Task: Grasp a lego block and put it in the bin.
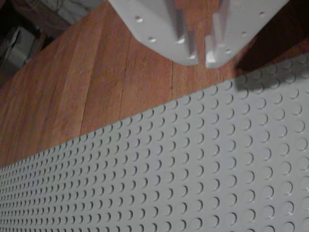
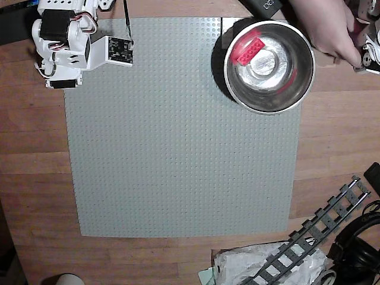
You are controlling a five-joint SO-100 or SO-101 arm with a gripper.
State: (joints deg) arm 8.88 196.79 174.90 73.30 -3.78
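Overhead view showed the small bright red studded lego block (image 2: 249,50) already lying inside the round shiny steel bowl (image 2: 300,83), up at about ten o'clock on its inner wall. The bowl sat at the one o'clock corner of the large grey studded baseplate (image 2: 178,136). A person's hand (image 2: 326,27) reached in beside the bowl's rim. The white arm (image 2: 68,41) rested at eleven o'clock. From the wrist camera, the white gripper (image 1: 200,58) held nothing, its fingertips only slightly parted above the wooden table (image 1: 96,72). The job looked done, to my eye.
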